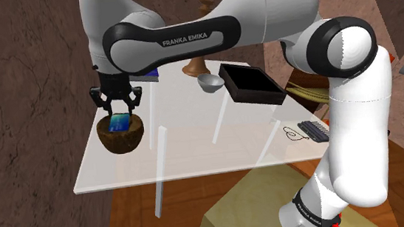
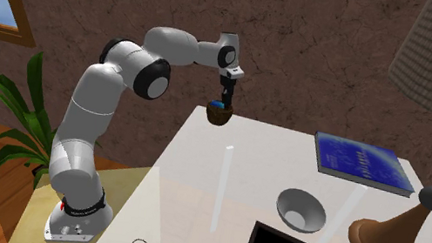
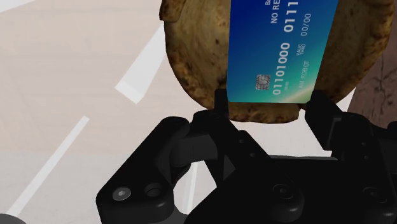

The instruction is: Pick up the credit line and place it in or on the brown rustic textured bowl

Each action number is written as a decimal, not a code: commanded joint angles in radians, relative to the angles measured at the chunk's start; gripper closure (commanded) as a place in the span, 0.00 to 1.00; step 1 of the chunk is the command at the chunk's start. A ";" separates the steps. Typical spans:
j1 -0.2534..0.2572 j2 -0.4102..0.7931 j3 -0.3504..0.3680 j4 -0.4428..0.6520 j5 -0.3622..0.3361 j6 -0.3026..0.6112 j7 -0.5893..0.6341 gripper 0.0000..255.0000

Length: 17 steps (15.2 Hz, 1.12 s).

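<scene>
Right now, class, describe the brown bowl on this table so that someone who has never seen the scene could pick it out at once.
Find the pale table and follow it to the corner at the shoulder view's left, under the black gripper. The brown bowl sits there with a blue card in it. Its rough, dark surface sets it apart from the smooth grey bowl.

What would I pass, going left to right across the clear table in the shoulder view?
Brown bowl with a blue card inside it → lamp base → small grey bowl → black tray. The book behind the arm is left out, as the arm covers most of it.
</scene>
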<state>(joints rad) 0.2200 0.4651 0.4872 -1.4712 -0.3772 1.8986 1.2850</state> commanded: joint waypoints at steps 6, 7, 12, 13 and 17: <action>0.000 0.000 0.000 0.000 0.000 0.001 0.000 0.00; 0.000 0.000 0.000 0.000 0.000 0.001 0.000 0.00; 0.007 -0.013 0.006 0.047 0.010 -0.057 -0.008 0.00; 0.012 -0.017 0.009 0.074 0.013 -0.088 -0.012 0.00; 0.016 -0.020 0.011 0.096 0.016 -0.112 -0.015 0.00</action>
<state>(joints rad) 0.2357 0.4454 0.4978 -1.3780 -0.3618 1.7898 1.2707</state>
